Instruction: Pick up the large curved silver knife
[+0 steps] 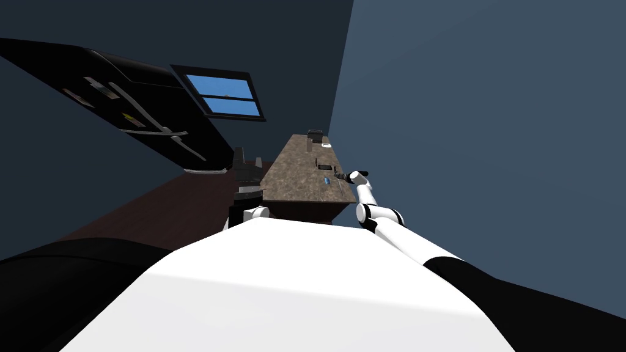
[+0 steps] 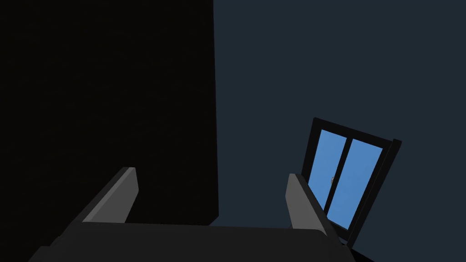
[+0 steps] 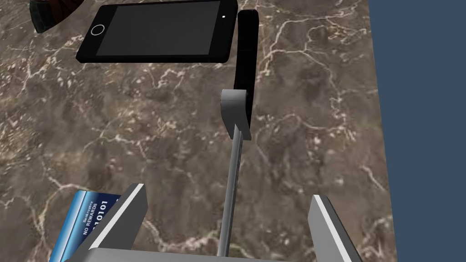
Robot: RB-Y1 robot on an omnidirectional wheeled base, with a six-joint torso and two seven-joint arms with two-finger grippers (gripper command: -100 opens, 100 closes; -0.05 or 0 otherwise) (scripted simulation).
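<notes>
The knife point(image 3: 236, 113) lies on the brown marbled counter point(image 3: 136, 136), with a black handle, a grey bolster and a thin grey blade seen edge-on. Its blade runs back between the two fingers of my right gripper point(image 3: 227, 195), which stand open on either side of it without touching it. From the head camera, the right gripper point(image 1: 349, 177) hovers over the counter point(image 1: 299, 177) near its right edge. My left gripper point(image 2: 211, 195) is open and holds nothing.
A black phone point(image 3: 157, 31) lies just left of the knife's handle. A blue card point(image 3: 84, 223) sits by the gripper's left finger. The counter's edge runs close along a blue wall point(image 3: 418, 113). A black fridge point(image 1: 140, 116) stands to the left.
</notes>
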